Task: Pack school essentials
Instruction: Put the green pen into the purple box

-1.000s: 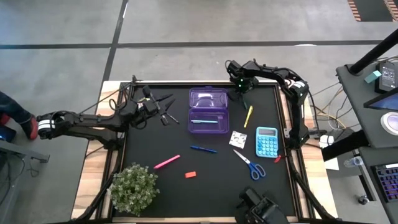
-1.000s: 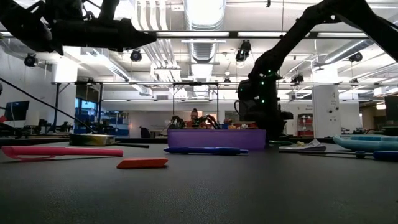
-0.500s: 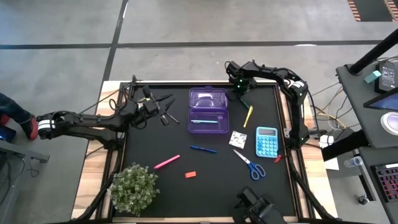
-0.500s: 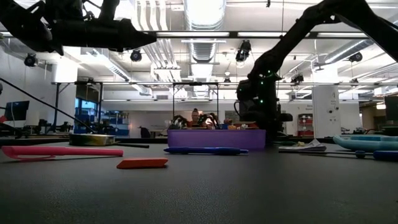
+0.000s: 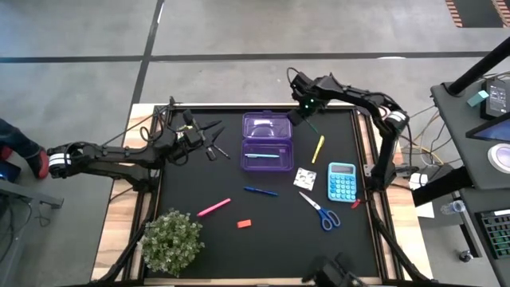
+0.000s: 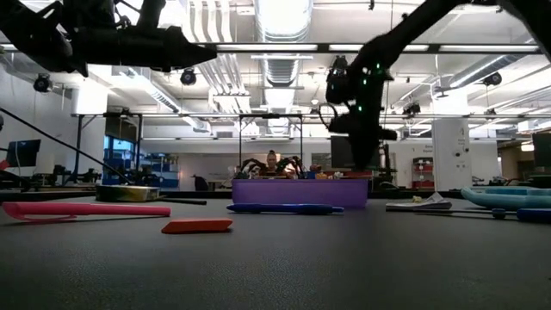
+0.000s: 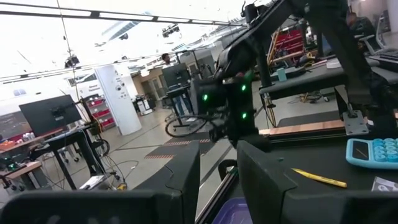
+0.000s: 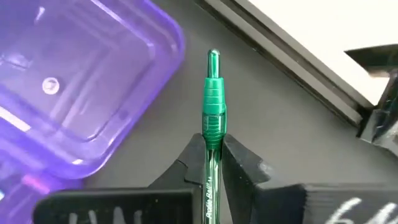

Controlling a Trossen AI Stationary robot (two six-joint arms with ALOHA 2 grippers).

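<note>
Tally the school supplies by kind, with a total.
Pens and markers: 5 (green pen in right end effector, teal pen, yellow pen, blue pen, pink marker)
Scissors: 1
Red eraser: 1
Calculator: 1
Patterned square: 1
Purple case: 1
Total: 10
Small dark bits left of the case: too unclear to count.

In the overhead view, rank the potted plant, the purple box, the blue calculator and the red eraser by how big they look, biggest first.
1. Potted plant, widest spread.
2. Purple box, nearly as large, so these two are close.
3. Blue calculator, clearly smaller.
4. Red eraser, smallest by far.
</note>
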